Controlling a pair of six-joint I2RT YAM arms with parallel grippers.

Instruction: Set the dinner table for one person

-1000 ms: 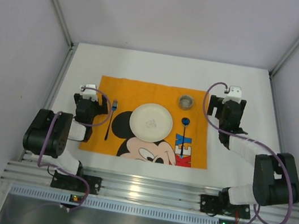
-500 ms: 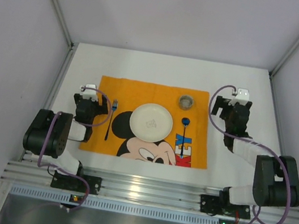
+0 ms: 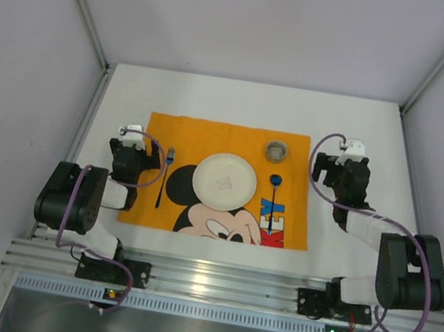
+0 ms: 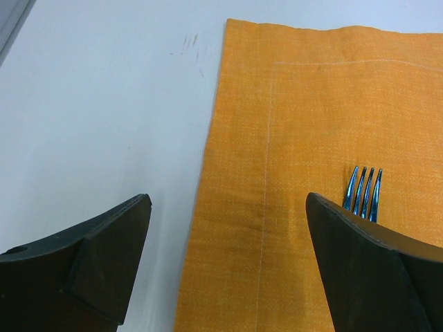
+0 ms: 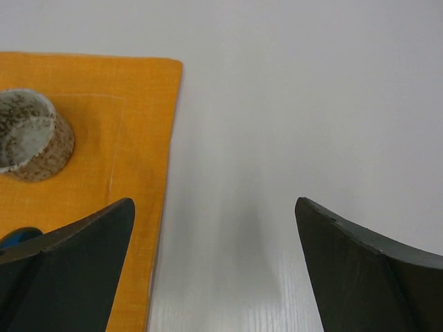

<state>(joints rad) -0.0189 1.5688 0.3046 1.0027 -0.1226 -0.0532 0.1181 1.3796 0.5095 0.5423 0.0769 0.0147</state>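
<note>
On the white dinner table (image 3: 233, 100) lies an orange Mickey Mouse placemat (image 3: 210, 134). On it lie a blue fork (image 3: 164, 175) at the left, a white plate (image 3: 224, 181) in the middle, a blue spoon (image 3: 272, 190) at the right and a small speckled cup (image 3: 276, 150) at the far right. My left gripper (image 3: 133, 136) is open and empty over the mat's left edge (image 4: 208, 173); the fork tines (image 4: 365, 194) show beside its right finger. My right gripper (image 3: 341, 156) is open and empty over bare table (image 5: 277, 138), right of the mat; the cup (image 5: 28, 135) shows at the left.
Silver rails (image 3: 74, 133) edge the table left and right, with grey walls behind. A metal rail (image 3: 202, 282) with both arm bases runs along the near edge.
My right gripper has moved a little nearer to me and down, still over bare table. The left arm has not moved.
</note>
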